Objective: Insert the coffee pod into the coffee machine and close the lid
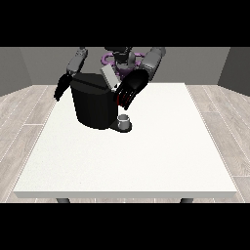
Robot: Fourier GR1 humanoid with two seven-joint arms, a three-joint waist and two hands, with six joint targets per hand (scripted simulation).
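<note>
The black coffee machine (94, 105) stands on the white table (146, 156) at the back left of centre. Its grey lid (108, 77) is tilted up and open. A small grey cup (125, 120) sits on the machine's base at its front right. The hand at the view's right (130, 90) hovers at the machine's upper right corner, just beside the lid, with its fingers stretched downwards. The hand at the view's left (61, 87) hangs by the machine's left side, apart from it, fingers straight. I see a red coffee pod, partly hidden, in the fingers of the hand at the view's right.
The robot's torso (123, 58) is behind the machine at the table's far edge. The table stretches wide in front of and to the right of the machine, with a wooden floor around it.
</note>
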